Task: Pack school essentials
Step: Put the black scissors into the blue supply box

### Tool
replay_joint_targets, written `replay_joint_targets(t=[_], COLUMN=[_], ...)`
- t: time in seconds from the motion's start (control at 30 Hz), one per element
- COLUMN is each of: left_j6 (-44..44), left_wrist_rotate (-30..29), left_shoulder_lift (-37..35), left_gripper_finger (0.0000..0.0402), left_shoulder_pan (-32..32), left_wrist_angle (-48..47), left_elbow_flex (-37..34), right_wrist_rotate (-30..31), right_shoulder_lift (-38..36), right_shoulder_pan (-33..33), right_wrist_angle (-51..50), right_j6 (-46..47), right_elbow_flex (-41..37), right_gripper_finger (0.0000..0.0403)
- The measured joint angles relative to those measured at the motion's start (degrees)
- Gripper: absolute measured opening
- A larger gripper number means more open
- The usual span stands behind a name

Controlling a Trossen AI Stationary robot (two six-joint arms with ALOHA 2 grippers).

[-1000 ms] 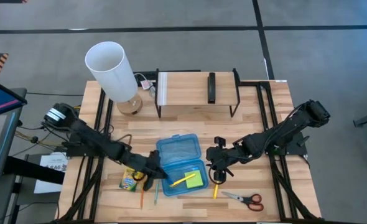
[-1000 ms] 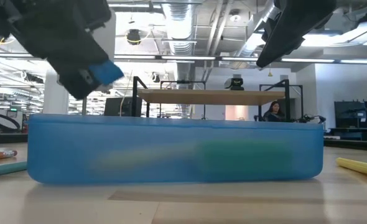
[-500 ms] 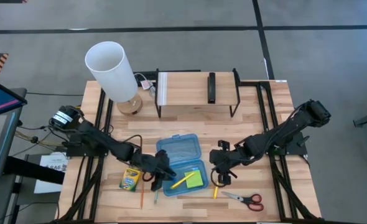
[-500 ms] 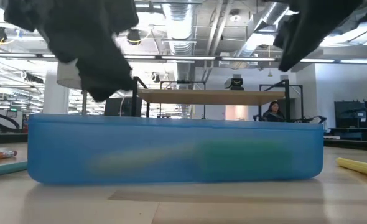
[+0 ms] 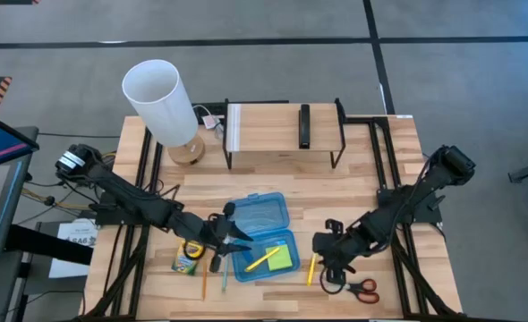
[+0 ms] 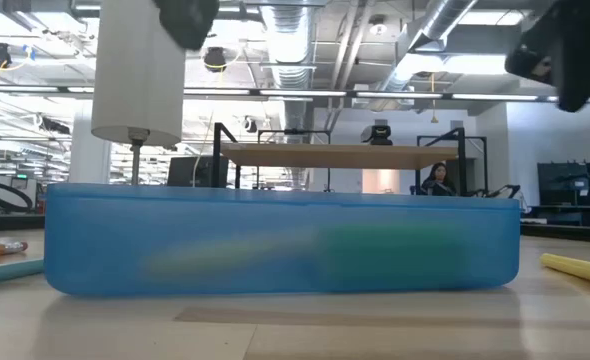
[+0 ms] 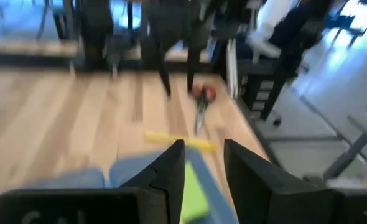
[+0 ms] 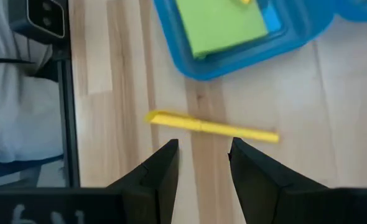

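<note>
My right pincer (image 5: 329, 271) hangs empty over the surface (image 5: 273, 179), fingers parted narrowly, between the yellow pencil (image 8: 211, 127) and the scissors (image 5: 358, 287). My left pincer (image 5: 228, 240) — also slightly parted, empty — hovers beside the blue case (image 5: 262, 237) (sticky-note pad (image 5: 280, 258) inside); crayon box (image 5: 187, 257) nearby.

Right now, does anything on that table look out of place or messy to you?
Nothing is spilled or broken. The open blue case holds a green pad and one yellow pencil; another yellow pencil, the scissors and the crayon box lie loose on the table around it, not yet packed.
</note>
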Motion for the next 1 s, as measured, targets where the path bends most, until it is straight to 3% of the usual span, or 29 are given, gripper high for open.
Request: replay_joint_targets(t=[0.37,0.43,0.6,0.83,1.0], left_j6=[9.10,9.24,13.13,14.28,14.09], left_wrist_rotate=[-0.91,-0.55,7.61,4.92,4.94], left_shoulder_lift=[-2.25,-2.28,-5.10,-7.42,-7.43], left_gripper_finger=[0.0067,0.0066,0.0066,0.0066,0.0066], left_shoulder_pan=[0.15,0.45,-0.18,-1.64,-1.74], left_wrist_angle=[1.95,5.03,11.66,5.95,10.84], left_elbow_flex=[-0.02,-0.07,0.00,-0.10,-3.41], right_wrist_rotate=[-3.12,-3.12,-3.04,0.50,1.63], right_shoulder_lift=[-0.02,-0.02,-0.02,-0.02,-0.02], right_shoulder_pan=[7.63,9.67,15.80,22.92,25.38], right_wrist_angle=[-11.19,-11.27,-11.27,-10.82,-4.56], right_j6=[12.81,16.45,25.12,34.11,38.35], right_elbow_flex=[0.00,0.00,0.00,-0.29,-5.06], right_gripper_finger=[0.0161,0.0161,0.0161,0.0161,0.0161])
